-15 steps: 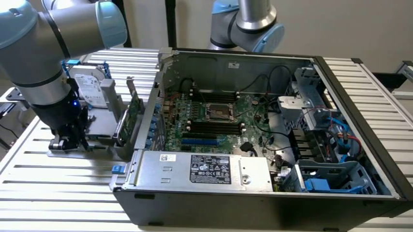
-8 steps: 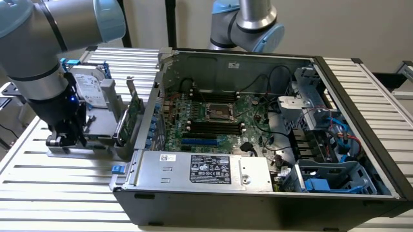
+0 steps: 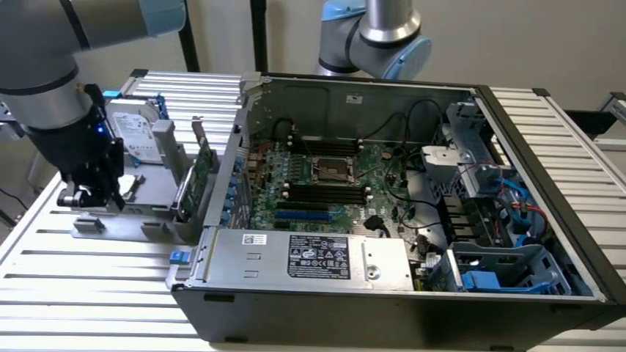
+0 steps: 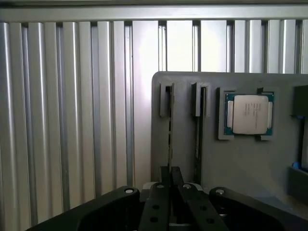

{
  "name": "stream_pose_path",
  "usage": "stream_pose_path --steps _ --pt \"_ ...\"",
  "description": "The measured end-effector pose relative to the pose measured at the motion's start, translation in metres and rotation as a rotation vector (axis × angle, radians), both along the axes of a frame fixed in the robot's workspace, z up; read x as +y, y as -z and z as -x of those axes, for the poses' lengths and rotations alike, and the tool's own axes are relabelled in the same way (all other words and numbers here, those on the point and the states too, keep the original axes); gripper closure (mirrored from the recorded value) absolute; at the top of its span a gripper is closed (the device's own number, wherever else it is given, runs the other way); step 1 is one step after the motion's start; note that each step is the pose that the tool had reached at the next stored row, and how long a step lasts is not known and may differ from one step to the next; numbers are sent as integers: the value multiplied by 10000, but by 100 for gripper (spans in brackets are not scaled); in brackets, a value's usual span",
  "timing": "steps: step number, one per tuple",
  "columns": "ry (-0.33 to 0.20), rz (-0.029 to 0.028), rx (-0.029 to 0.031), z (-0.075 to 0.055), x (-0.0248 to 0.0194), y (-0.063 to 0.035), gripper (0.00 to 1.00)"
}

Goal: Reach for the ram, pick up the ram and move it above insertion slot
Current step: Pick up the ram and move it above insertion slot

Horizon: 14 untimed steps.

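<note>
A table (image 3: 88, 279) of silvery ribbed aluminium profiles is carrying everything, its slats running parallel with dark grooves between them and stretching out around the gripper (image 3: 86, 196). Directly beneath the gripper, a flat grey holder plate (image 3: 116, 229) is lying on the slats, with bare table showing beside its squared edge. On the far side of that plate from the gripper, toward the exterior view's right, an open black computer case (image 3: 391, 312) is resting on its side on the same table. It is sitting just beside the plate, its open face turned upward, with more ribbed table showing past its far wall.
</note>
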<state>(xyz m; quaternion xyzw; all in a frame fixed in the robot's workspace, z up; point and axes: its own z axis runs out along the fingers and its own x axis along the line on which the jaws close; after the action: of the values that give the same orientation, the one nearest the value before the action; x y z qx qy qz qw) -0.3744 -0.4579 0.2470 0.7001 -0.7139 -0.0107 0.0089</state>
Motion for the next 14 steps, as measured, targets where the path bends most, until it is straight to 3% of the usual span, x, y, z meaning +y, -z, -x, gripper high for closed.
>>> stream_pose_path --steps 5,14 --pt "-1 1 3 -53 0 -228 87" --pt "-18 -2 3 -279 0 -638 87"
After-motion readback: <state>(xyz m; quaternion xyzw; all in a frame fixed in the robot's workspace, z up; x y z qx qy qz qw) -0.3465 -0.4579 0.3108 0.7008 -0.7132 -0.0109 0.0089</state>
